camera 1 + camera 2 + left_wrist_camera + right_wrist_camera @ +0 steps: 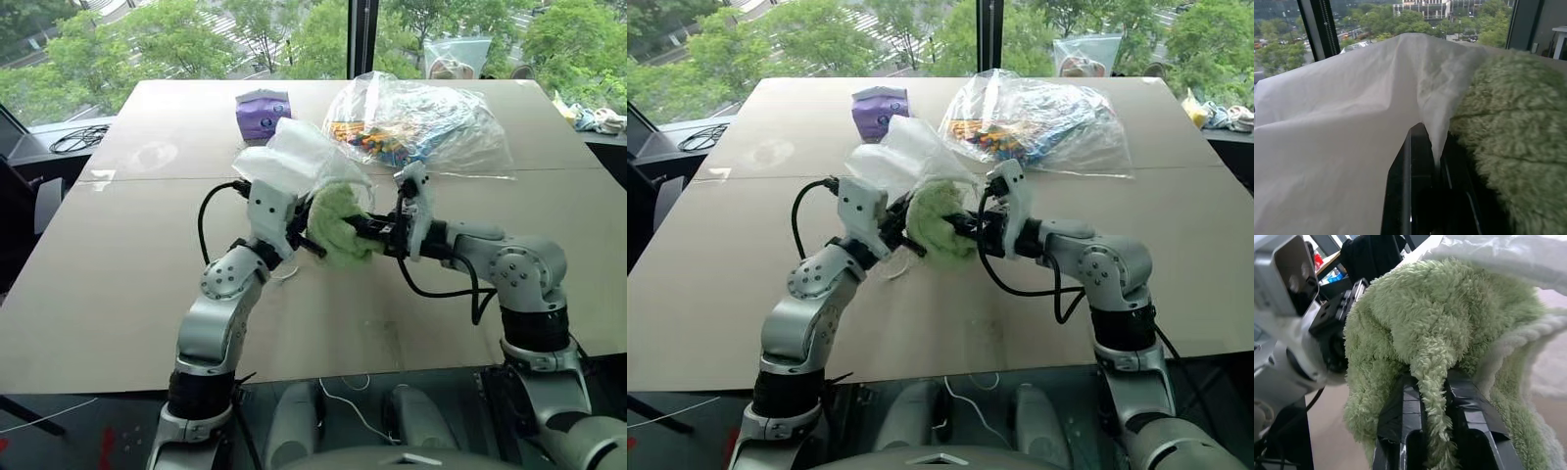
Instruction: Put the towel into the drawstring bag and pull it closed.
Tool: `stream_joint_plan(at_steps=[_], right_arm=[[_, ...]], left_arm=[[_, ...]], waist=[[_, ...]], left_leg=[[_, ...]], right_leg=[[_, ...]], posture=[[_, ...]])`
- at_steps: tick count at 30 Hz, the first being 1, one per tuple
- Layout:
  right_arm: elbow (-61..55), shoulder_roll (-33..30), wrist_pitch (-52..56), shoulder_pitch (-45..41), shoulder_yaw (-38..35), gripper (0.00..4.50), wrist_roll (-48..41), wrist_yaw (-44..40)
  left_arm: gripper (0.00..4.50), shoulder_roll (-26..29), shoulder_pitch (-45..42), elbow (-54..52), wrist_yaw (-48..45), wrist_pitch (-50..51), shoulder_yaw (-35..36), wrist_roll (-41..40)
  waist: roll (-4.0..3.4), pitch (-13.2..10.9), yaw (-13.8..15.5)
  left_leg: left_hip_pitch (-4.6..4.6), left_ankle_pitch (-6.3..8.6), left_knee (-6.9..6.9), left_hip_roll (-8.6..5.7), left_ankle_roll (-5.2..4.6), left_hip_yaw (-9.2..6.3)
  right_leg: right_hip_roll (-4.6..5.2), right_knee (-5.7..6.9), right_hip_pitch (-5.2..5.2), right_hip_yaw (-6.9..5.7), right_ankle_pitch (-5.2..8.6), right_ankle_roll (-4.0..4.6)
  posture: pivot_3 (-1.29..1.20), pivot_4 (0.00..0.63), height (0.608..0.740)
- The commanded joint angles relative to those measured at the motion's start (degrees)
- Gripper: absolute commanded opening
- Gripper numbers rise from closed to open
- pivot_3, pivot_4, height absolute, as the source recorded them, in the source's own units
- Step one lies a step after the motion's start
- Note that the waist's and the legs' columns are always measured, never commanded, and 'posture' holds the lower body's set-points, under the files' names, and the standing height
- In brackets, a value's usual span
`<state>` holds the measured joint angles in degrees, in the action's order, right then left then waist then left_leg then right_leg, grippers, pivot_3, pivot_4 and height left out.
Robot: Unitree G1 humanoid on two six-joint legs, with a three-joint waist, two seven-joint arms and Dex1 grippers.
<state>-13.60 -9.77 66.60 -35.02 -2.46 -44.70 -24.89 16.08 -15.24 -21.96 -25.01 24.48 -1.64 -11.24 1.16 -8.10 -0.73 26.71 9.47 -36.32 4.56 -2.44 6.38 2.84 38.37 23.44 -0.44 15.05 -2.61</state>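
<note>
A fold of fluffy green towel is pinched between the closed fingers of the right pincer, seen close in the right wrist view, with the rest of the towel bunched just beyond the fingertips. The left pincer is likewise closed, and a pleat of thin white fabric is clamped in it: this is the edge of the drawstring bag, which rises up and away from that pincer as a loose, semi-translucent pouch. Both are held up above the bench, the two pincers facing each other with the towel between them.

The step in hand is judged to be the insertion. The towel is pressed against the bag's mouth and partly draped by its rim, but most of the green mass is seen outside the fabric. For the next move, the mouth must be kept spread by the left pincer while the towel is pushed deeper and then released inside; only afterwards can the cords be sought and pulled. The cords cannot be made out clearly here.

The bag looks limp and crumpled, larger than the towel. Beyond both pincers, a purple tissue pack and a large clear plastic bag lie on the bench, close together.
</note>
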Motion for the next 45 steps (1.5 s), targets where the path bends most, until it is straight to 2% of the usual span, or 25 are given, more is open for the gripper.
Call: stream_joint_plan(at_steps=[1,6,9,12,16,20,22,26,30,35,43,45], right_arm=[[-0.03,5.21,1.0,-1.4,-5.74,0.0,-5.71,4.47],[5.88,12.58,0.24,-2.65,-13.62,0.0,-10.99,11.94],[9.06,13.61,0.18,-3.12,-15.59,0.0,-11.78,14.21],[8.45,9.97,0.64,-1.05,-10.07,0.0,-7.67,11.95],[4.64,2.42,0.68,3.32,-0.67,0.0,-4.5,4.9],[1.51,-2.82,-0.23,5.77,3.16,0.0,-4.51,-1.03],[1.11,-3.45,-0.94,5.94,3.96,0.0,-4.35,-2.22],[3.69,2.94,-2.61,3.91,-1.25,0.0,-7.27,1.74],[8.81,11.06,-4.1,0.51,-11.7,0.0,-14.76,10.05],[12.68,18.51,-8.76,-3.63,-23.02,0.0,-29.75,21.61],[10.06,18.4,-10.43,-1.09,-20.8,0.0,-38.07,24.56],[9.68,19.99,-12.6,-1.31,-21.64,0.0,-44.13,26.72]], left_arm=[[0.06,0.38,-0.42,-2.96,-2.65,-0.77,-2.3,-1.83],[0.06,-0.2,-0.69,-4.31,-3.79,1.4,-2.51,-4.64],[0.06,0.38,-0.66,-4.95,-4.22,1.59,-2.62,-5.1],[0.06,0.66,-0.61,-5.12,-3.94,1.03,-2.16,-5.0],[0.06,1.3,-0.96,-4.1,-3.05,-0.45,-1.05,-3.86],[0.06,2.3,-0.89,-2.98,-2.85,-2.86,-0.58,-2.62],[0.06,2.71,-0.48,-3.07,-4.12,-4.1,-1.29,-2.93],[0.06,3.23,1.37,-5.03,-7.47,-3.23,-3.28,-5.3],[0.06,3.72,2.7,-5.37,-8.55,-3.12,-3.82,-5.96],[0.06,4.05,1.58,-4.6,-8.4,-3.14,-3.73,-5.82],[0.06,3.79,-1.18,-0.97,-5.34,-5.11,-2.77,-3.19],[0.06,3.83,-1.36,-0.4,-5.19,-4.97,-2.84,-3.11]], waist=[[0.0,0.0,-0.02],[-0.02,-0.01,-0.05],[-0.04,-0.02,-0.04],[-0.05,-0.03,-0.08],[-0.06,-0.03,-0.1],[-0.1,-0.06,-0.28],[-0.1,-0.06,-0.24],[-0.1,-0.06,-0.25],[-0.12,-0.07,-0.11],[-0.14,-0.09,-0.07],[-0.26,-0.16,-0.35],[-0.29,-0.19,-0.33]], left_leg=[[0.01,0.0,0.0,0.0,0.0,0.0],[0.0,0.0,0.01,0.01,0.0,0.0],[0.01,0.0,0.01,0.0,0.0,0.0],[0.01,0.0,0.01,0.0,0.0,0.01],[0.01,0.0,0.02,0.0,0.0,0.01],[0.02,0.0,0.04,0.01,0.0,0.01],[0.02,0.0,0.04,0.01,0.0,0.02],[0.02,0.01,0.04,0.02,0.0,0.01],[0.03,0.01,0.05,0.04,0.01,0.02],[0.04,0.01,0.05,0.04,0.01,0.03],[0.07,0.0,0.08,0.02,-0.01,0.0],[0.07,0.0,0.09,0.03,-0.01,0.0]], right_leg=[[0.0,0.0,0.0,0.0,0.0,0.0],[0.0,0.01,0.0,0.0,0.0,0.0],[0.0,0.02,0.0,-0.01,0.0,0.0],[0.01,0.01,0.01,-0.01,0.0,0.0],[0.02,0.0,0.02,0.0,0.01,0.01],[0.01,0.0,0.05,0.02,0.01,0.02],[0.01,0.0,0.06,0.04,0.01,0.01],[0.01,0.0,0.06,0.03,0.01,0.02],[0.0,0.0,0.07,0.02,0.01,0.01],[0.03,-0.01,0.06,0.0,0.01,0.01],[-0.01,-0.04,0.07,0.0,0.01,0.01],[-0.01,-0.04,0.07,0.0,0.01,0.01]], posture=[[0.0,0.15,0.74],[0.0,0.15,0.74],[0.0,0.15,0.74],[0.0,0.15,0.74],[0.0,0.15,0.74],[0.0,0.15,0.74],[0.0,0.15,0.74],[0.0,0.15,0.74],[0.0,0.15,0.74],[0.0,0.15,0.74],[0.0,0.15,0.74],[0.0,0.15,0.74]])
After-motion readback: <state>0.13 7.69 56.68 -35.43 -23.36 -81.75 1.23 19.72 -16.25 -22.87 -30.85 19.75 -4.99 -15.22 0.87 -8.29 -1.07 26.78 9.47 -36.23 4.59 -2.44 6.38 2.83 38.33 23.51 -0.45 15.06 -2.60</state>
